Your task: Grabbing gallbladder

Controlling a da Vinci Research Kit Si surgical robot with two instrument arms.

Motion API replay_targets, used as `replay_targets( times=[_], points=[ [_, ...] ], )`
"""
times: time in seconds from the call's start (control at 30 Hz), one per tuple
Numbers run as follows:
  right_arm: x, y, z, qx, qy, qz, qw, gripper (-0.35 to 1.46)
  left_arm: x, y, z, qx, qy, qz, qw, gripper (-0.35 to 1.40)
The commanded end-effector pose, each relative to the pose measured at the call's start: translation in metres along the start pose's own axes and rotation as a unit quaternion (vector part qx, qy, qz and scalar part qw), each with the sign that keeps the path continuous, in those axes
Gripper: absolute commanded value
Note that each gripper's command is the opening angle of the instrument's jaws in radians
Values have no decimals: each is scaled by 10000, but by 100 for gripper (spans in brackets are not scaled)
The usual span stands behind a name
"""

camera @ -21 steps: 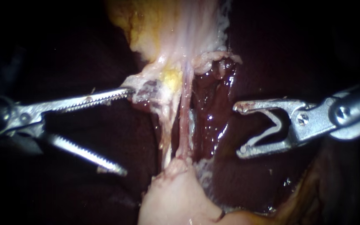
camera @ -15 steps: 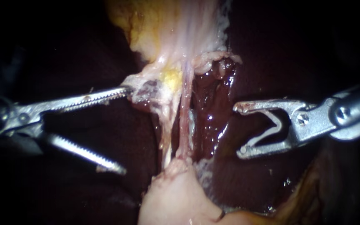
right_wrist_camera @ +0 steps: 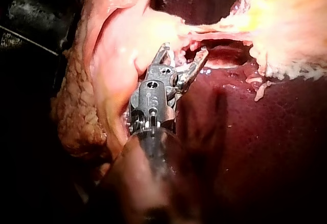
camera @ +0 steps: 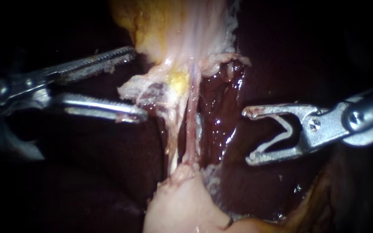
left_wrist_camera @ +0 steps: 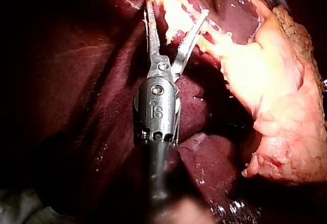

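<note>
The gallbladder is the pale yellow mass at the top, narrowing into a ragged flap. Two thin tubes run down from it to pale tissue. My left instrument is open, one jaw above the flap and the other just beneath it, with a gap still showing. In the left wrist view its jaws straddle yellow tissue. My right instrument stands apart over the liver, right of the tubes, its wide jaws holding a clip. In its wrist view it points at the strands.
Dark red liver surrounds the tubes and lies under both instruments. In the wrist views, thick pale fatty tissue lies beside the left instrument and another fold lies close against the right instrument's shaft.
My left instrument has risen: its lower jaw came up under the flap, its upper jaw now lies by the gallbladder's edge, and the jaw gap has narrowed. The right instrument has not moved.
</note>
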Motion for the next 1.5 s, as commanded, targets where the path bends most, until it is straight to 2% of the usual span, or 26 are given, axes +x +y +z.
replay_targets(
  times=[0.03,0.17,0.2,0.3,0.33,0.43,0.47,0.63,0.93,1.1,1.27,1.5],
  points=[
    [0,0,0,0,0,1,10000,50,-3,-1,2,-10,-57,-19,10000,52],
    [0,0,0,0,0,1,10000,50,-17,-4,9,-79,-321,-247,9991,51],
    [0,0,0,0,0,1,10000,50,-21,-5,11,-96,-380,-290,9988,44],
    [0,0,0,0,0,1,10000,50,-33,-8,16,-67,-550,-385,9977,19],
    [0,0,0,0,0,1,10000,50,-36,-8,17,-59,-577,-403,9975,5],
    [0,0,0,0,0,1,10000,50,-35,-9,15,-72,-612,-521,9967,-30],
    [0,0,0,0,0,0,10000,50,-32,-10,14,-78,-614,-556,9965,-35],
    [0,0,0,1,0,0,10000,50,-16,-6,0,-52,-746,-850,9936,-35],
    [0,-1,-1,3,1,-1,10000,50,32,5,-44,6,-803,-967,9921,-35],
    [0,-1,-1,2,0,-1,10000,50,60,-1,-67,105,-803,-1062,9910,-35],
    [0,-1,-1,2,0,0,10000,50,66,-10,-77,186,-765,-1046,9914,-35],
    [0,-1,-1,2,0,0,10000,50,64,-9,-75,270,-760,-1087,9908,-35]
  ],
)
